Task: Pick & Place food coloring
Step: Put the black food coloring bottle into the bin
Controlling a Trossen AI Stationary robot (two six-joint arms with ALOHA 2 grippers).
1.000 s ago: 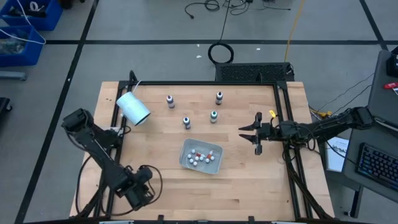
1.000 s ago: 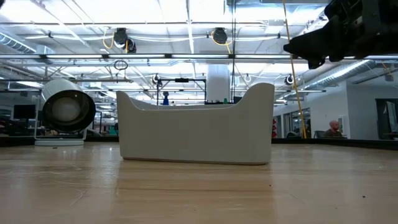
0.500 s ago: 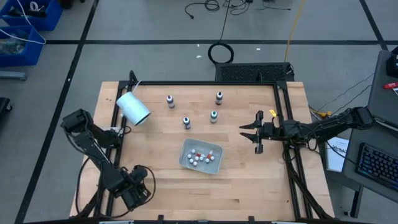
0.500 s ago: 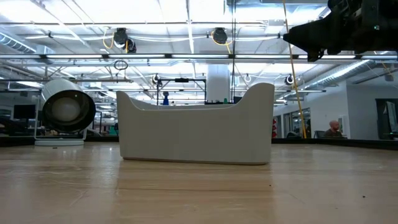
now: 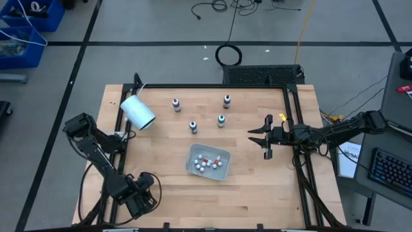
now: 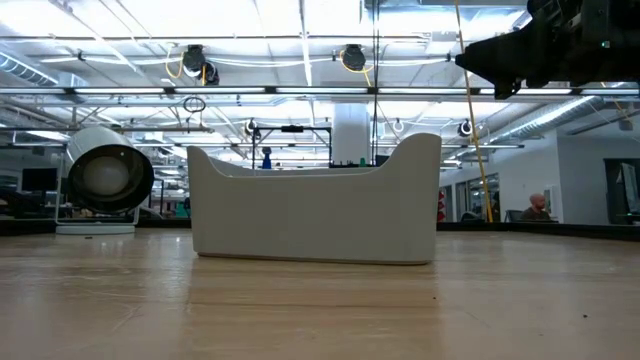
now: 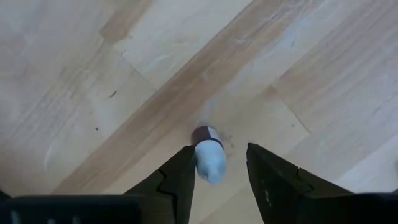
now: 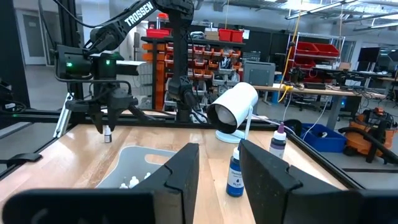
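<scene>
High view, bottles: you have 4 food coloring bottles point(image 5: 192, 126) upright in the far half of the table point(image 5: 257, 187), well apart from each other.
High view, left gripper: the left gripper point(image 5: 143, 196) sits over the near left corner.
High view, right gripper: the right gripper point(image 5: 265, 138) waits near the right edge, fingers apart and empty.
High view, tray: the white tray point(image 5: 190, 169) near the table's middle holds several small bottles with white caps.
High view, lamp: the white lamp stands on its base by the far left corner.
Low view, tray and lamp: the tray's wall hides its contents; the lamp's mouth faces this camera and shows a round bulb inside.
Left wrist view, tool: the fingers stand apart around 1 more bottle point(image 7: 208, 158), upright on the wood, not clamped.
Left wrist view, risk: that bottle sits against 1 finger with a gap to the other, so closing may shove or tip it, and it could roll toward the near edge.
Right wrist view, risk: a blue bottle stands just ahead of the right gripper, so a low forward move could knock it over.
</scene>
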